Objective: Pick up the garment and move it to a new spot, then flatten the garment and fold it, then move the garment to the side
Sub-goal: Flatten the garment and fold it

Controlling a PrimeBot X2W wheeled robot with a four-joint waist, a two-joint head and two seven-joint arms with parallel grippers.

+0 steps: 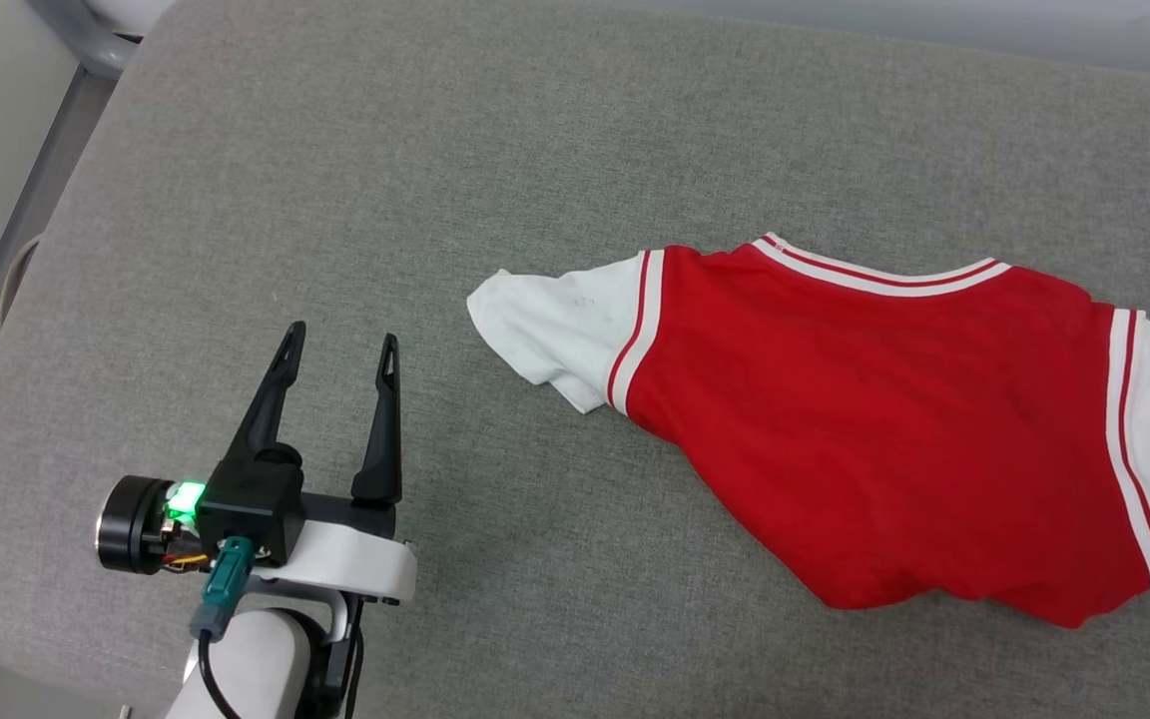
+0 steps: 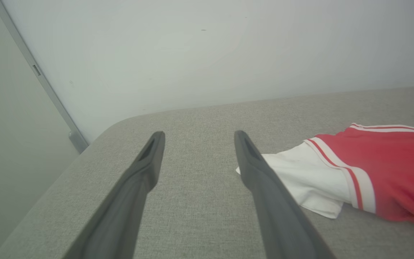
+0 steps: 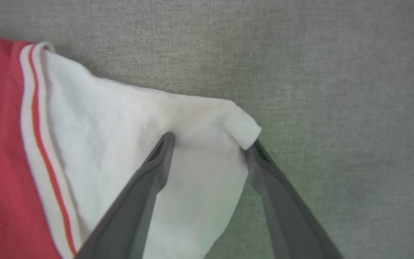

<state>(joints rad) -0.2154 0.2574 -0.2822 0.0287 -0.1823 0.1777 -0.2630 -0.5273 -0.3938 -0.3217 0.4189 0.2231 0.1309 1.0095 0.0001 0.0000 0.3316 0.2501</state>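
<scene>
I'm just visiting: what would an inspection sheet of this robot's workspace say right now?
Surface: grey fabric pad, rounded corner.
Job's things: red jersey with white sleeves, lying rumpled, not folded.
Clutter: nothing seen.
Grippers: left gripper open, over bare pad, apart from the jersey; right gripper open, astride the end of one sleeve.
Cables: black cable with teal plug at the left wrist.
Surroundings: pale wall, grey metal strip.
</scene>
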